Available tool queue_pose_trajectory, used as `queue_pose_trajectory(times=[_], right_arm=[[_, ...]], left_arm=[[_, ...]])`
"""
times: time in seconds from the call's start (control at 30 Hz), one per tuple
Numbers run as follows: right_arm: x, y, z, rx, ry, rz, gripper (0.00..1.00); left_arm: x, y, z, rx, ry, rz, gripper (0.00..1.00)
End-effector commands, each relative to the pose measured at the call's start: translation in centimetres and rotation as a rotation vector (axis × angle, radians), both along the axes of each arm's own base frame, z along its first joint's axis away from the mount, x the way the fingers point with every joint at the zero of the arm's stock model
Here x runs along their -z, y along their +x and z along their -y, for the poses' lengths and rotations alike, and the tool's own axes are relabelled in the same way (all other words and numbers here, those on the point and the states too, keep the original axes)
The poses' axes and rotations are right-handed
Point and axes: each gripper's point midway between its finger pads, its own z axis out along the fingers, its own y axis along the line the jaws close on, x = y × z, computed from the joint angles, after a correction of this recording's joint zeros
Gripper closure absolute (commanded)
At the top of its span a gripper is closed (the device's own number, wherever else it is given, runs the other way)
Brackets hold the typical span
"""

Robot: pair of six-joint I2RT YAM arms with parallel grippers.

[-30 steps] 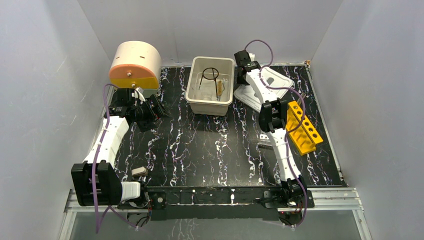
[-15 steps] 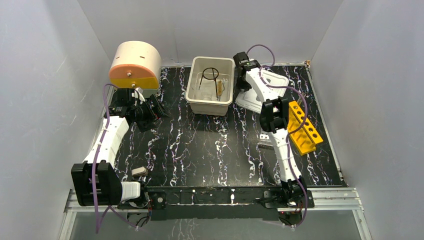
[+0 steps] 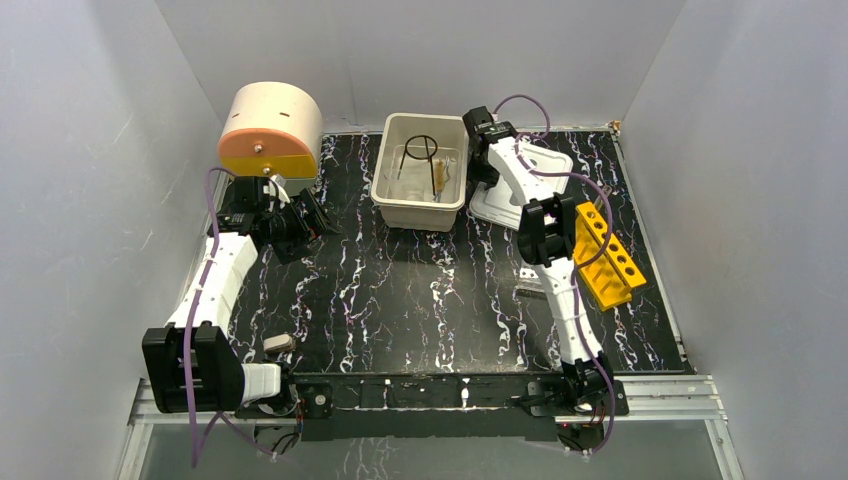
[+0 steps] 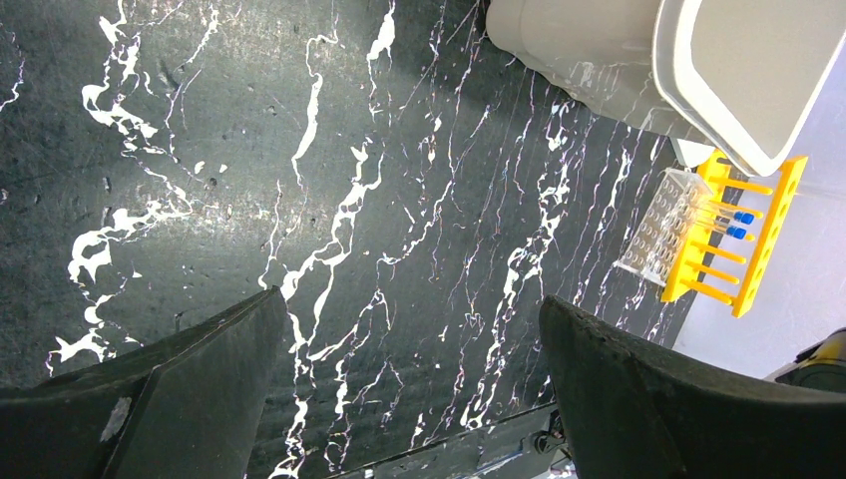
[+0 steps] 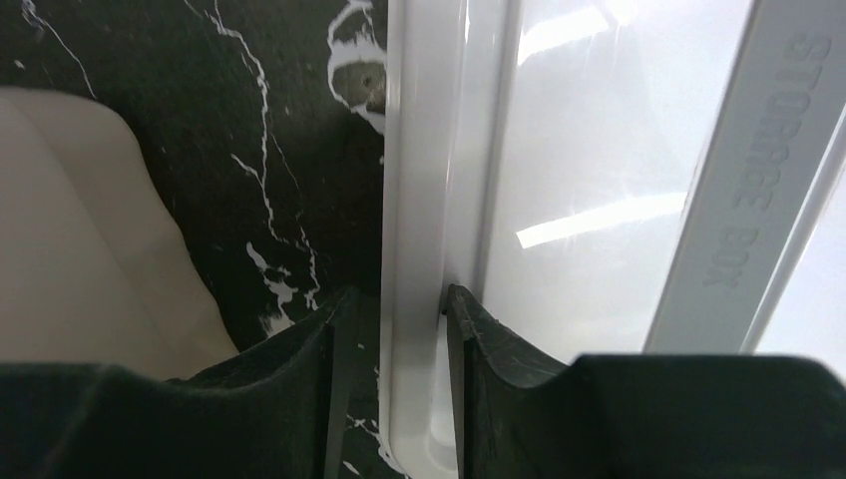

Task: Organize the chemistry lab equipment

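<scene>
One yellow tube rack (image 3: 606, 254) at 3 o'clock, one bin (image 3: 415, 212) at 12. Left pincer (image 4: 409, 304) spread wide, right pincer (image 5: 396, 299) loosely straddling one lid (image 5: 599, 200) rim.

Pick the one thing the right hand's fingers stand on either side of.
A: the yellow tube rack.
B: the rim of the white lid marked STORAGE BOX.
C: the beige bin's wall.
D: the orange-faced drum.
B: the right wrist view shows the right hand with one finger on each side of the rim of the white lid.
</scene>
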Motion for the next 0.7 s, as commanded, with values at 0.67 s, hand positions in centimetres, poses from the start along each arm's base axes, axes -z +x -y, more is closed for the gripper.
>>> queue_pose_trajectory(times=[0.67], right_arm=[[-13.6, 3.6, 1.2, -0.061, 0.201, 0.328, 0.94]], left_arm=[[-8.9, 3.3, 3.8, 0.116, -0.013, 0.269, 0.02]])
